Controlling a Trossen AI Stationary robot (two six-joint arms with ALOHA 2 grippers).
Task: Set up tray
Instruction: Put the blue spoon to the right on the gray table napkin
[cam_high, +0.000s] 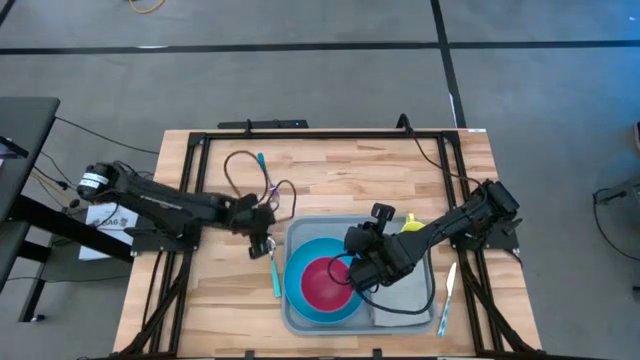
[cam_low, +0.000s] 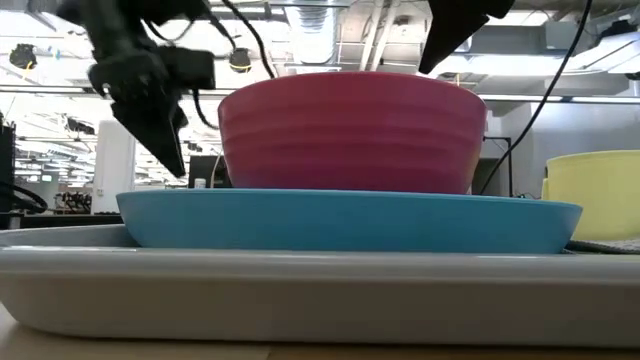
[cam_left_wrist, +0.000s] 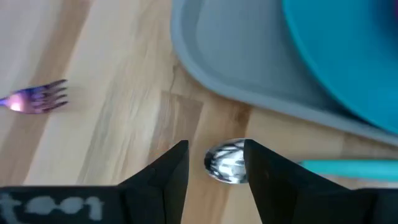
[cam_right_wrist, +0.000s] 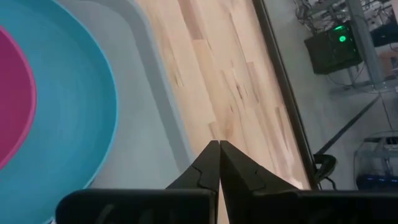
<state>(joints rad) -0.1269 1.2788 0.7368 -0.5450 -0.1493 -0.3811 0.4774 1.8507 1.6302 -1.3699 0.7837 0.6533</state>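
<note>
Two arms | left gripper (cam_left_wrist: 214, 165) spread over spoon (cam_left_wrist: 226, 162) beside tray (cam_left_wrist: 249, 68) | right gripper (cam_right_wrist: 219, 155) pressed together above tray

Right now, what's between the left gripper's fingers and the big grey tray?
The spoon, on bare wood. In the left wrist view, the left gripper straddles the spoon, beside the tray.

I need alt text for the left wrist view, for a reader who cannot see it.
The open left claw hangs over the shiny metal bowl of a teal-handled spoon on the light wooden table. Beside it lies the large flat grey plastic tray holding a round blue plate; a fork lies apart.
</note>
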